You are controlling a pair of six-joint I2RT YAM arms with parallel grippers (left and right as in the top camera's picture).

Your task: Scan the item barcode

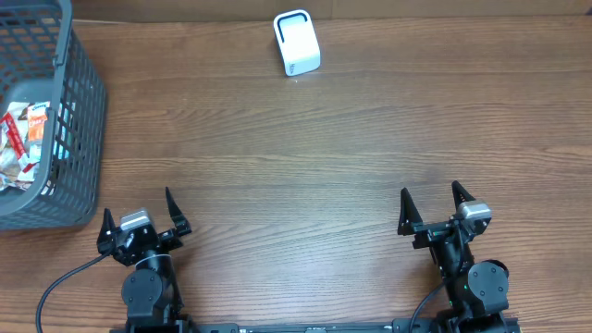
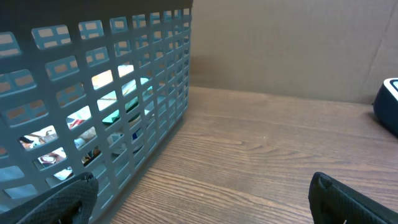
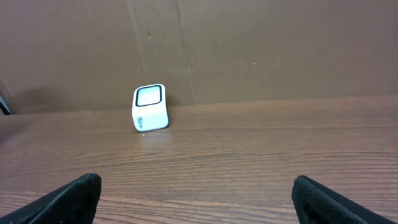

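My left gripper (image 1: pixel 139 208) and right gripper (image 1: pixel 430 194) sit near, jaws apart, empty. Basket (image 1: pixel 88 102) at left holds items (image 1: pixel 23 139); scanner (image 1: pixel 297 42) far, window angled toward arms for scanning.

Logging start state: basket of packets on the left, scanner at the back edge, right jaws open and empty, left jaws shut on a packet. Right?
No. Overhead shows the left gripper with jaws open and empty; the packets lie in the basket. The rest holds: scanner at the back edge, right gripper open and empty.

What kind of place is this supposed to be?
Likely a mock shop checkout: a white barcode scanner stands on a wooden table, and a grey mesh basket holds packaged goods.
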